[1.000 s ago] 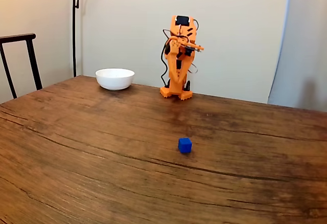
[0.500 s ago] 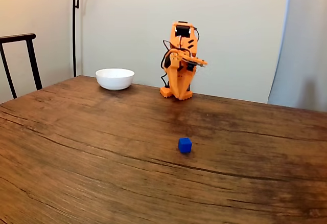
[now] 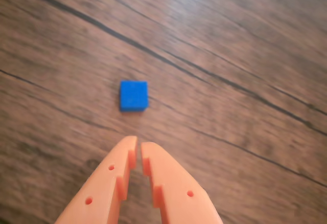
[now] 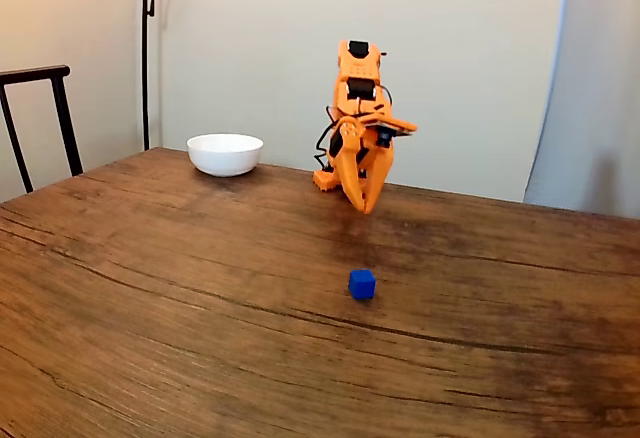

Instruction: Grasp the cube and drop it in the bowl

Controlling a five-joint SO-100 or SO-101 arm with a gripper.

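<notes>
The small blue cube [image 4: 362, 284] lies alone on the wooden table [image 4: 200, 288], in the middle of the fixed view. Through the wrist camera the cube [image 3: 134, 95] appears just beyond my orange gripper [image 3: 138, 143], which is shut with only a thin slit between its tips and holds nothing. From the fixed camera my gripper [image 4: 367, 206] hangs in the air, pointing down, well behind and above the cube. A white bowl [image 4: 225, 153] stands at the table's far edge, left of the arm's base.
A dark chair back [image 4: 40, 118] rises at the table's left side and a lamp pole [image 4: 146, 48] stands behind the bowl. A pale wall closes the back. The table's bare wood runs wide around the cube.
The arm has unfolded from its tucked pose and swung the gripper forward and down toward the cube. Cube and bowl have stayed where they were.
</notes>
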